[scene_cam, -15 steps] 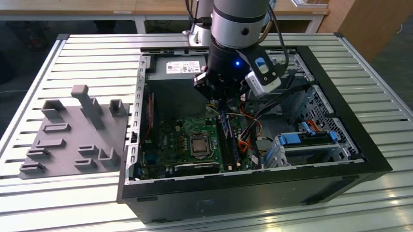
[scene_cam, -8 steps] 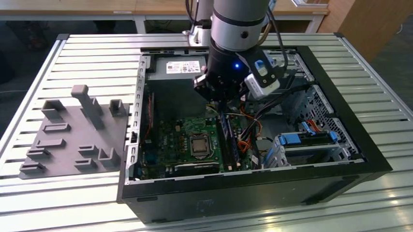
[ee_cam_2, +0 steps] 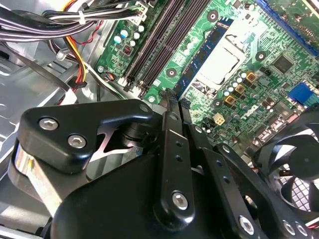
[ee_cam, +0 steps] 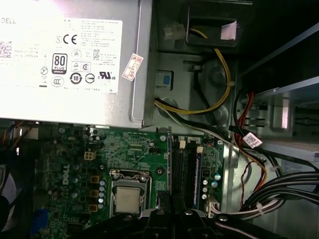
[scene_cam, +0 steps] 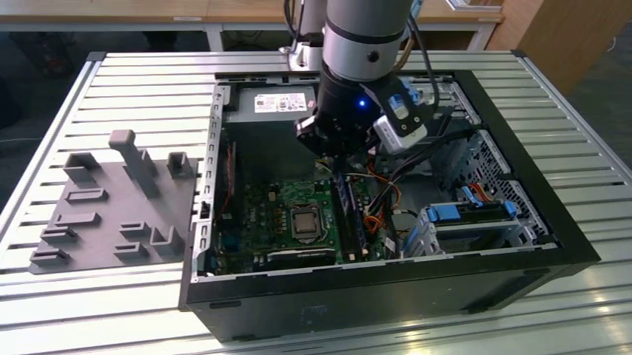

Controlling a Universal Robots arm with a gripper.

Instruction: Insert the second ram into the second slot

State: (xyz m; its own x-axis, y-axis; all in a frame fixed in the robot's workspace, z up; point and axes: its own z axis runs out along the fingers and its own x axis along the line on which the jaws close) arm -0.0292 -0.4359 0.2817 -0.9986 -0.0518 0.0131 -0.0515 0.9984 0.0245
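Observation:
My gripper (scene_cam: 331,159) hangs inside the open computer case (scene_cam: 513,251), above the green motherboard (scene_cam: 262,222). Its black fingers (ee_cam_2: 168,107) are shut on the second ram (ee_cam_2: 204,52), a thin blue stick with dark chips that reaches forward from the fingertips. The stick stands on edge (ee_cam: 169,164) between the CPU socket (ee_cam: 127,199) and the row of dark memory slots (ee_cam_2: 149,50). I cannot tell which of them is the second slot, or whether the stick sits in one. Another blue stick (ee_cam: 198,174) sits in a slot farther from the socket.
A silver power supply (ee_cam: 70,55) fills the case's far end. Bundled cables (ee_cam: 279,189) run along the slots' outer side. A black fan (ee_cam_2: 294,164) is near the gripper body. Blue drive-bay clips (scene_cam: 464,214) are at the exterior view's right, a grey fixture plate (scene_cam: 109,207) at its left.

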